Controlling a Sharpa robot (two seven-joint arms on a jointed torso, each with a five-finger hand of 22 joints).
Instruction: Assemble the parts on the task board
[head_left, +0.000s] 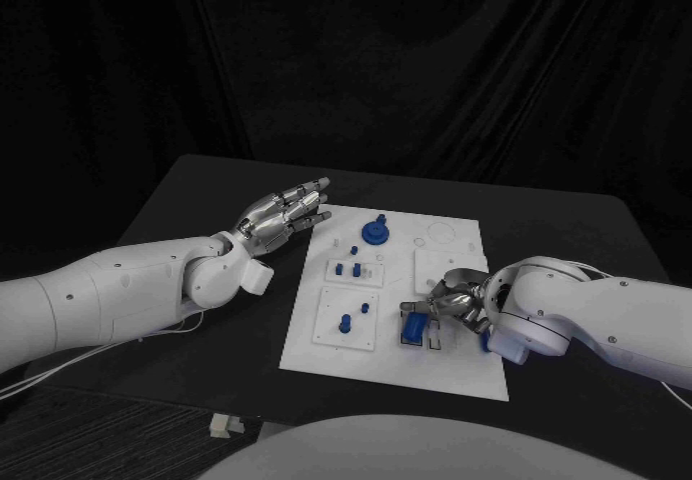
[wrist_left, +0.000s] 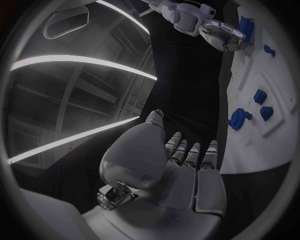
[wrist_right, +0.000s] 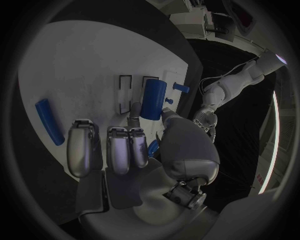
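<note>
Left robot hand (head_left: 284, 215) hovers open beside task board (head_left: 454, 375)

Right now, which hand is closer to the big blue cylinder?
Right. The right hand touches the blue cylinder on the board's near side; the left hand hovers open off the board's far left edge.
</note>
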